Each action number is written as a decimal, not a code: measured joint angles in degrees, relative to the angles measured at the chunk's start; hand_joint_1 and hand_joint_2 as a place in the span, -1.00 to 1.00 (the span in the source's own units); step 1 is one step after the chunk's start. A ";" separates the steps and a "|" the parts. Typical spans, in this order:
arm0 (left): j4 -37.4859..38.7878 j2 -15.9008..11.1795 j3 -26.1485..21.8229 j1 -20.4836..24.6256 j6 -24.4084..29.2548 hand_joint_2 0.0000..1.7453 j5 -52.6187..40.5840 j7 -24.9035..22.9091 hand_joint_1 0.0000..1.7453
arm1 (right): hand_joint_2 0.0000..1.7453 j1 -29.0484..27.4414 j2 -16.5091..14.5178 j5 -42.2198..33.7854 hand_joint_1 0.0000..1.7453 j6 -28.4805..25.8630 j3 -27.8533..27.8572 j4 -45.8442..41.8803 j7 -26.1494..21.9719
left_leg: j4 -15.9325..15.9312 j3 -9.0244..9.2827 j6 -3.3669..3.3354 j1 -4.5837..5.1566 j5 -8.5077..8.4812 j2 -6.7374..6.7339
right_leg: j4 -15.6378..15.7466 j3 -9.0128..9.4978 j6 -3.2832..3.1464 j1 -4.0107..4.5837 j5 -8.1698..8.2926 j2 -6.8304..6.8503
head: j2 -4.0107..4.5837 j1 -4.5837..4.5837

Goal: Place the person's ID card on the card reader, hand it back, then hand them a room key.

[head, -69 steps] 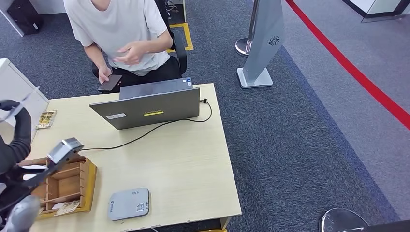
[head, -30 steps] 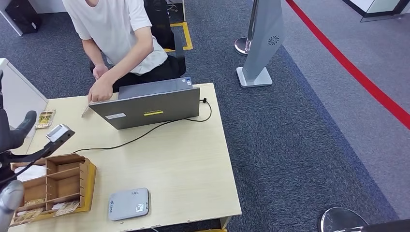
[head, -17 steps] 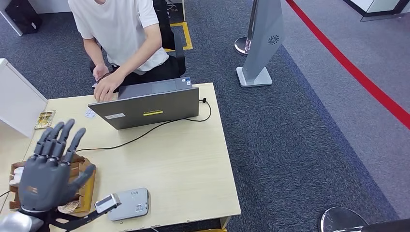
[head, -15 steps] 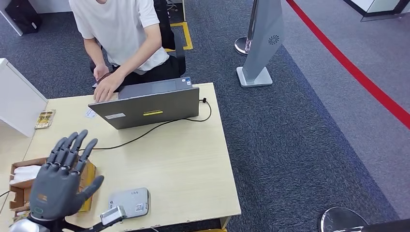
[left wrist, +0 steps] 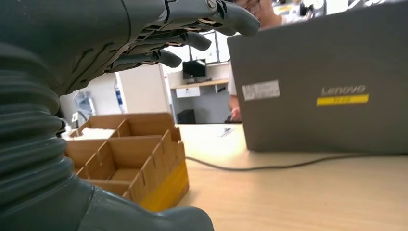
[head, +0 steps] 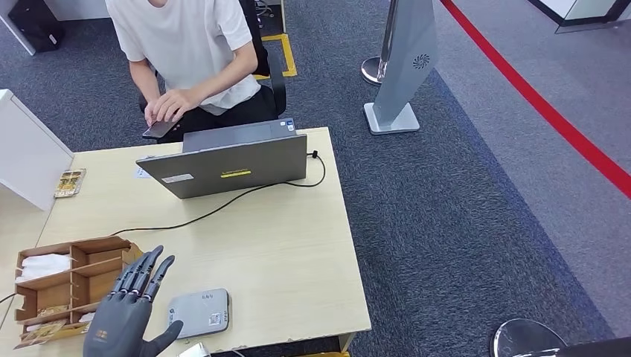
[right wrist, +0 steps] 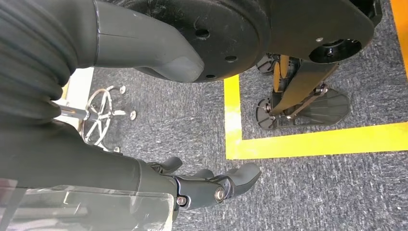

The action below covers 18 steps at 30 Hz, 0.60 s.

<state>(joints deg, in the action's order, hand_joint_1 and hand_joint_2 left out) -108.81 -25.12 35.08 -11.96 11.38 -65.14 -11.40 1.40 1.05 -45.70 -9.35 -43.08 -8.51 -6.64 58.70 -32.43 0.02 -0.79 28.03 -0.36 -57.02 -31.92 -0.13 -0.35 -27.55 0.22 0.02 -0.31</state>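
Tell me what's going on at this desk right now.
The robot's left hand hovers open and empty over the near edge of the table, between the wooden organizer and the grey card reader. Its right hand hangs down by the floor with fingers open. Across the table, behind the laptop, a seated person is busy with a phone.

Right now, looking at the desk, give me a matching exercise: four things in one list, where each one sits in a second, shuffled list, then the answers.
Things:
1. laptop
2. card reader
3. wooden organizer
4. phone

Places:
A. near front edge of desk, beside left hand
B. in the person's hands, beyond the desk
C. far side of desk, cable attached
D. desk's left front corner

Pairs: 1-C, 2-A, 3-D, 4-B
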 joint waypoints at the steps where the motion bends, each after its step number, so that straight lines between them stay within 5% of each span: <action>1: 0.52 0.14 0.17 -0.09 0.07 1.00 -0.06 -0.59 -1.00 | 1.00 0.02 0.00 0.00 -1.00 -0.01 0.00 0.02 0.07 | 0.00 0.00 0.00 0.00 0.00 0.00 | 0.00 0.00 0.00 0.00 0.00 0.00 | 0.00 0.00; 18: 5.11 1.51 0.25 -3.26 2.79 1.00 -0.52 -12.75 -1.00 | 1.00 0.21 -0.04 -0.55 -1.00 -0.77 0.00 0.72 1.15 | 0.00 -0.02 0.00 0.00 0.00 0.01 | 0.00 -0.01 0.00 0.00 0.00 0.02 | 0.00 0.01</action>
<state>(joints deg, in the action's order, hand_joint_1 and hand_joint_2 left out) -103.70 -23.61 35.33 -15.22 14.17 -65.66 -24.15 1.61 1.01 -46.25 -10.12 -43.08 -7.79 -5.50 58.70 -32.45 0.02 -0.79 28.03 -0.35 -57.02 -31.93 -0.13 -0.35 -27.55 0.25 0.02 -0.30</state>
